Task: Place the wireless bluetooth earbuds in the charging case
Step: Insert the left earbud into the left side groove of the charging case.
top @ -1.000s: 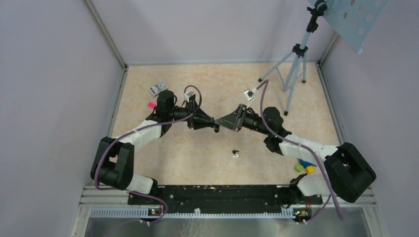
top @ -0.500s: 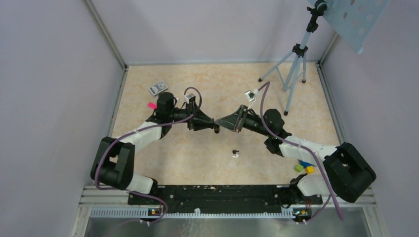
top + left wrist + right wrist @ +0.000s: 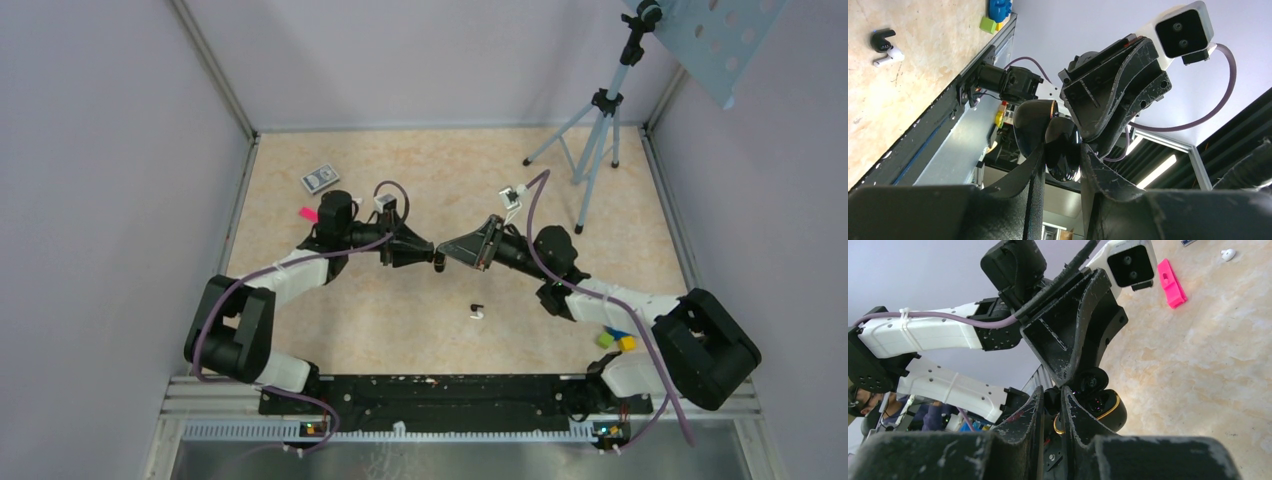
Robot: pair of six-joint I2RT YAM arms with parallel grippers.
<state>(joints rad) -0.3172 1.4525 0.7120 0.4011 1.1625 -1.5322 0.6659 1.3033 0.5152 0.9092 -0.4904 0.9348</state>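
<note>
1. Seen from overhead, two robot arms meet tip to tip above the middle of the table.
2. The left gripper is clamped on the charging case, a glossy black shell with a gold rim and its lid open. One of the fingers sits on each side of it, and the case is held up off the table.
3. The right gripper is pushed in against the open case, its fingers drawn almost fully together. Something small and dark sits at their tips, but it cannot be told whether that is an earbud.
4. Over the last second the joined tips have drifted a little toward the near edge of the table. Neither grip has widened or tightened in that time.
5. That small shift with steady grips suggests careful seating work at the case mouth, not a fresh reach. The insertion looks unfinished while the right fingers are closed at the case.
6. A black earbud and a white earbud lie side by side on the table, just nearer the arm bases than the case.
7. Another white earbud lies on the far side near a pink block — so several buds are not yet in the case.
</note>
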